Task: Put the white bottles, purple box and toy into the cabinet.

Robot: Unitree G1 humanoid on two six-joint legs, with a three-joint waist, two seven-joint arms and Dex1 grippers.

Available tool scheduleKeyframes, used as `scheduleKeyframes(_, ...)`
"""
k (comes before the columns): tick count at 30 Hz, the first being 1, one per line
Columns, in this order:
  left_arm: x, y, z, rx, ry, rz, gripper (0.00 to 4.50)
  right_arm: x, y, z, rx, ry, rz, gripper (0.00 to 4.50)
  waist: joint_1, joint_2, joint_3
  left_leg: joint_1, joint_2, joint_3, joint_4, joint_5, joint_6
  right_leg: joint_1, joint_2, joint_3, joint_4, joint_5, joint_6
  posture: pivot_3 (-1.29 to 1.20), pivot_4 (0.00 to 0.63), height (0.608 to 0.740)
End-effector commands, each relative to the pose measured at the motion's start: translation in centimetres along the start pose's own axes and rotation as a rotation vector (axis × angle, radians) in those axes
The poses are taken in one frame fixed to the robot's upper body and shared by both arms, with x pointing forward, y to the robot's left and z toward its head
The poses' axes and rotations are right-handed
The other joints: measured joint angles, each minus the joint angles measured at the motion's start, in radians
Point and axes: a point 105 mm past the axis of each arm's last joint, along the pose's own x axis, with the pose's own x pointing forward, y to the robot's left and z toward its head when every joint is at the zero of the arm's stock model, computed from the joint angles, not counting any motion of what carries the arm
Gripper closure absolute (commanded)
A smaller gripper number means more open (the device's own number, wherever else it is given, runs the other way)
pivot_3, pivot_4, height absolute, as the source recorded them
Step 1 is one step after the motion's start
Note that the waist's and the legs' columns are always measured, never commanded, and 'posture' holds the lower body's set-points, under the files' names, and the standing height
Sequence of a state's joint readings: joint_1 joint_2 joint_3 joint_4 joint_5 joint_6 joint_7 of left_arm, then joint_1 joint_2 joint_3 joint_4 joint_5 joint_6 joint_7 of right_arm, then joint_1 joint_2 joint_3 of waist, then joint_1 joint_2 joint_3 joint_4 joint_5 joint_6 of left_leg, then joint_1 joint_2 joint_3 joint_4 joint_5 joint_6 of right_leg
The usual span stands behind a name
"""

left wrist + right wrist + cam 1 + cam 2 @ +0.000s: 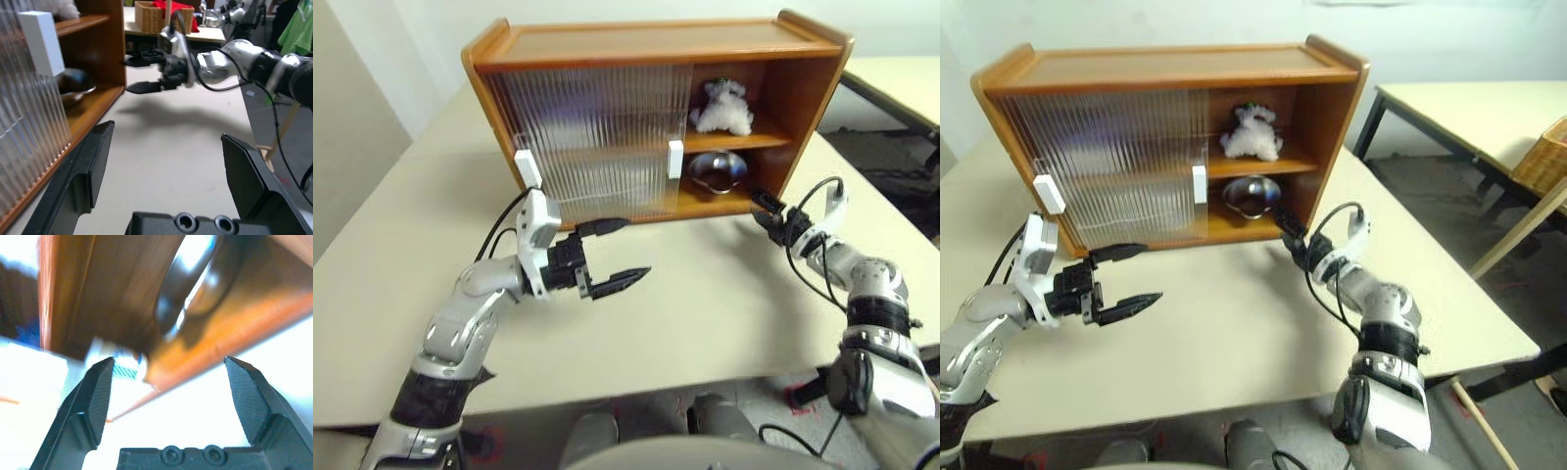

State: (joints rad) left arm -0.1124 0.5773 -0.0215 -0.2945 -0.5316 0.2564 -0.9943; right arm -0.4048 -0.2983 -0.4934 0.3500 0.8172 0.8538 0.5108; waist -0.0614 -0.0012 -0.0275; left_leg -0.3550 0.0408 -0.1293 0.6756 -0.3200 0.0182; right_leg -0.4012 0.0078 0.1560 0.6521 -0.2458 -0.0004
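The cabinet [646, 44] stands at the back of the table, its ribbed doors slid left and its right bay open. On the upper shelf of that bay sits the fluffy white toy [722, 108]. My right gripper [760, 209] hovers open and empty just in front of the lower shelf's right end. Over the table in front of the doors, my left gripper [636, 247] is open and empty, pointing right. The white bottles and purple box are hidden. In the right wrist view a blurred white shape with blue print [122, 366] lies low inside the cabinet; I cannot tell what it is.
A shiny steel bowl [718, 169] rests on the lower shelf under the toy. White block handles [529, 168] stick out from the doors. A second table [1469, 113] with a wicker basket [1542, 157] stands to the right.
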Motion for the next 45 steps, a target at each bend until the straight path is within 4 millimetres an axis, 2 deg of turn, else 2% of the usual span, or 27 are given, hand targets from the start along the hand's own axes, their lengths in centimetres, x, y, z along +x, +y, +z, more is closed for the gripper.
scheduleKeyframes(1,0.0,0.0,-0.3,0.003,0.015,-0.011,0.0,-0.8,2.4,0.3,-0.233,-0.038,0.044,0.04,-0.008,0.0,0.0,0.0,0.0,0.0,0.0,0.0,0.0,0.0,0.0,0.0,0.0,0.0,0.0,-0.13,0.0,0.74)
scheduleKeyframes(5,0.2,0.2,-0.3,0.0,0.015,-0.018,0.0,-2.0,3.6,-1.8,-0.67,0.032,0.093,0.04,-0.023,-0.001,0.001,0.004,0.0,0.0,0.0,0.0,0.001,0.002,0.0,0.0,0.0,-0.001,0.002,-0.15,0.0,0.74)
scheduleKeyframes(7,0.2,0.2,-0.4,-0.002,0.019,-0.022,0.0,-2.3,4.4,-3.3,-0.911,0.077,0.177,0.04,-0.028,-0.001,0.001,0.006,0.0,0.0,-0.001,-0.001,0.001,0.003,0.0,0.0,0.0,-0.005,0.01,-0.15,0.0,0.74)
scheduleKeyframes(10,0.0,0.2,-0.4,-0.004,0.021,-0.021,0.0,-2.3,5.3,-4.6,-1.059,0.072,0.261,0.04,-0.038,0.0,0.001,0.006,0.001,-0.001,-0.001,-0.001,0.001,0.002,0.0,0.0,0.0,-0.007,0.013,-0.14,0.0,0.74)
scheduleKeyframes(11,-0.1,0.2,-0.4,-0.004,0.022,-0.016,0.0,-2.1,5.7,-4.9,-1.108,0.063,0.285,0.2,-0.04,0.0,0.001,0.006,0.001,-0.001,-0.001,-0.001,0.001,0.002,0.0,0.0,0.0,-0.007,0.013,-0.13,0.0,0.74)
scheduleKeyframes(13,-0.3,0.1,-0.3,-0.004,0.023,-0.009,0.0,-1.7,6.4,-5.1,-1.146,0.029,0.316,0.63,-0.04,0.0,0.001,0.006,0.001,-0.001,-0.002,-0.001,0.001,0.002,0.0,0.0,0.0,-0.007,0.013,-0.12,0.0,0.74)
scheduleKeyframes(17,-0.4,0.0,-0.3,-0.006,0.026,0.001,0.0,-1.0,8.2,-5.1,-1.175,-0.019,0.379,2.14,-0.034,0.0,0.001,0.006,0.001,-0.001,-0.002,-0.001,0.001,0.002,0.0,0.0,0.0,-0.004,0.008,-0.11,0.0,0.74)
scheduleKeyframes(23,-0.6,0.0,-0.5,-0.006,0.028,0.013,0.0,0.4,10.5,-6.4,-1.177,-0.036,0.476,4.45,-0.02,-0.002,0.002,0.007,0.001,-0.002,-0.002,-0.001,0.0,0.001,0.0,0.0,0.0,-0.003,0.006,-0.1,0.0,0.74)
scheduleKeyframes(27,-0.7,-0.1,-0.8,-0.008,0.031,0.019,0.0,1.9,11.9,-7.3,-1.122,-0.038,0.496,4.48,-0.016,-0.002,0.002,0.008,0.001,-0.002,-0.002,-0.001,-0.001,0.001,0.0,0.0,0.0,-0.003,0.006,-0.09,0.0,0.74)
scheduleKeyframes(31,-0.8,-0.1,-0.9,-0.008,0.032,0.022,0.0,2.6,13.2,-7.8,-1.128,-0.035,0.53,4.48,-0.011,-0.002,0.002,0.009,0.001,-0.002,-0.002,-0.001,-0.002,0.001,0.0,0.0,0.0,-0.003,0.005,-0.09,0.0,0.74)
scheduleKeyframes(39,-0.7,-0.3,-1.0,-0.01,0.028,0.03,0.0,6.7,15.5,-9.0,-1.032,-0.036,0.51,4.48,-0.005,-0.002,0.002,0.008,0.002,-0.003,-0.003,-0.001,-0.002,-0.003,0.0,0.0,0.0,-0.001,0.003,-0.07,0.0,0.74)
scheduleKeyframes(45,-0.7,-0.3,-0.9,-0.007,0.025,0.043,0.0,8.5,16.5,-9.2,-1.0,-0.056,0.479,4.48,0.002,-0.002,0.002,0.006,0.003,-0.003,-0.006,0.0,-0.004,-0.007,0.0,0.0,0.0,-0.001,0.0,-0.06,0.0,0.74)
